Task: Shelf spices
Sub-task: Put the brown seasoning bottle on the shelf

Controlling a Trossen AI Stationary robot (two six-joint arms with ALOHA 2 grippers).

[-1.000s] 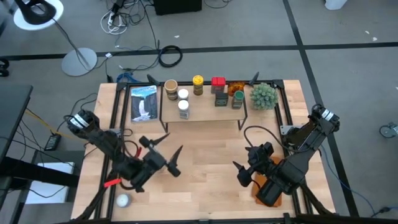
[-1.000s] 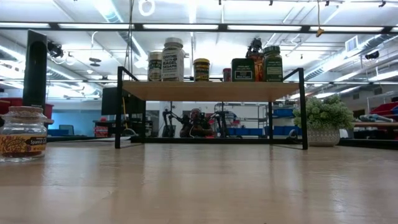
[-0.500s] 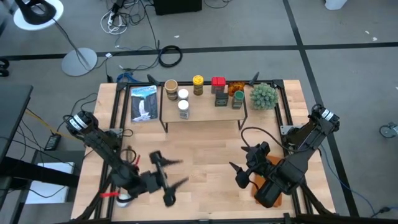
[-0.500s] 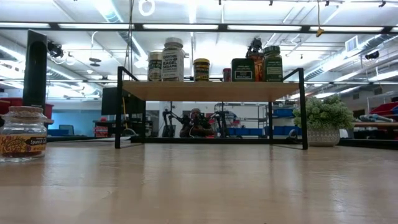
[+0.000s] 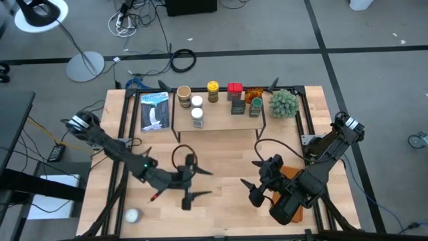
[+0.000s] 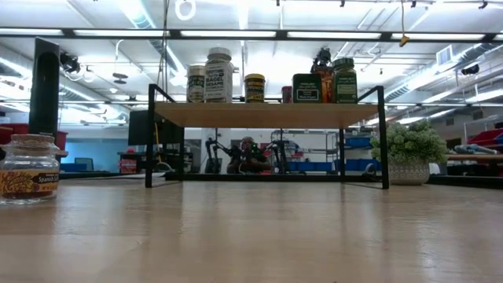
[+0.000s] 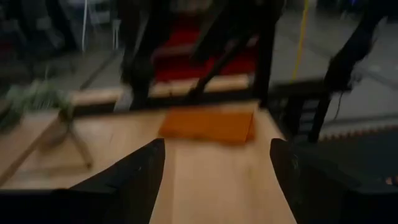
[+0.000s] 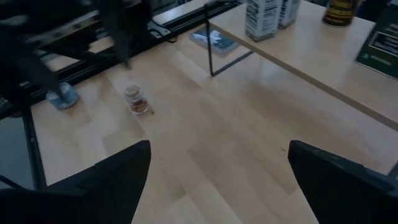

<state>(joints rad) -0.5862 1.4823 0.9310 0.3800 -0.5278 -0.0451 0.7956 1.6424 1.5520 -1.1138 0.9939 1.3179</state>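
Observation:
Several spice jars and tins and a red box stand on the light-wood shelf at the table's far side; the low view shows them on the board. One more jar with a brown lid stands on the table's left part; in the high view the left arm hides it. My left gripper hovers open over the table's middle, pointing right. My right gripper hovers open over the near right part, pointing left.
A green spiky plant stands right of the shelf. A blue-white packet lies left of it. An orange-brown cloth lies under the right arm. A pale round container sits near the near left corner. Bare wood lies between the grippers.
My left gripper has swung from the table's left part first toward the near edge, then right toward the middle, turning to point right; it has stayed open. My right gripper has drifted slightly left, toward the middle.

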